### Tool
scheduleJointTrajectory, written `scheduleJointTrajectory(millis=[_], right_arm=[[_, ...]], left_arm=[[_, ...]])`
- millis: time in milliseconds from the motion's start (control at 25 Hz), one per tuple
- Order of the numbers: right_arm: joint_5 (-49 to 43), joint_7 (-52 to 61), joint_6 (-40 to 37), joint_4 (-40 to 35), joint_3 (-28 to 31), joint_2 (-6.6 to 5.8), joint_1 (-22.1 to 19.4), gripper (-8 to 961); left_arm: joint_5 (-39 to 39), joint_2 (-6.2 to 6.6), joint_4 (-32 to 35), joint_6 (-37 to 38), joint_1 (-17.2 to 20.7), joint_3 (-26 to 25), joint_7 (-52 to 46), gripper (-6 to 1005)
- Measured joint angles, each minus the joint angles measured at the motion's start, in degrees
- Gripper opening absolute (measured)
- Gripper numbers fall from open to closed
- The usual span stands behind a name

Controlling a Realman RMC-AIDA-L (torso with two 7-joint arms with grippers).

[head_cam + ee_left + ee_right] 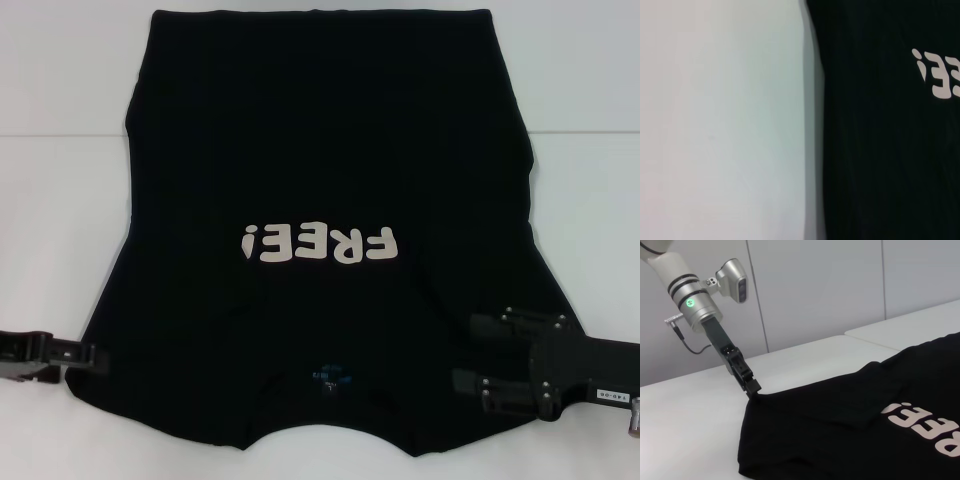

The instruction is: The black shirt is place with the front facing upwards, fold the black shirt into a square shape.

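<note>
The black shirt [320, 180] lies spread on the white table, front up, with its white "FREE!" lettering [318, 243] upside down to me and its blue neck label [330, 380] at the near edge. In the left wrist view only the shirt's edge [880, 150] and part of the lettering show. My left gripper [95, 354] is at the shirt's near left corner, open; the right wrist view shows that gripper [753, 388] at the slightly raised corner. Over the shirt's near right shoulder, my right gripper [465, 352] stands open, fingers spread wide.
The white table [60, 200] extends on both sides of the shirt, with a seam [590, 133] running across its far part. A pale wall [840, 285] stands beyond the table on my left side.
</note>
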Motion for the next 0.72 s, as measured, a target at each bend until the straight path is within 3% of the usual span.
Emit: scheduleJointTrajectory(millis=[560,720], right_arm=[[0.07,0.28,-0.22,-0.01,0.0,0.12,-0.55,794],[0.07,0.56,-0.25,0.0,0.06,0.07,-0.64,794]], left_arm=[[0.61,-1.45,1.0,-0.44,-0.69,0.84,0.71,911],[0.68,-1.53,1.38,-0.82,-0.59,1.23,0.85,755]])
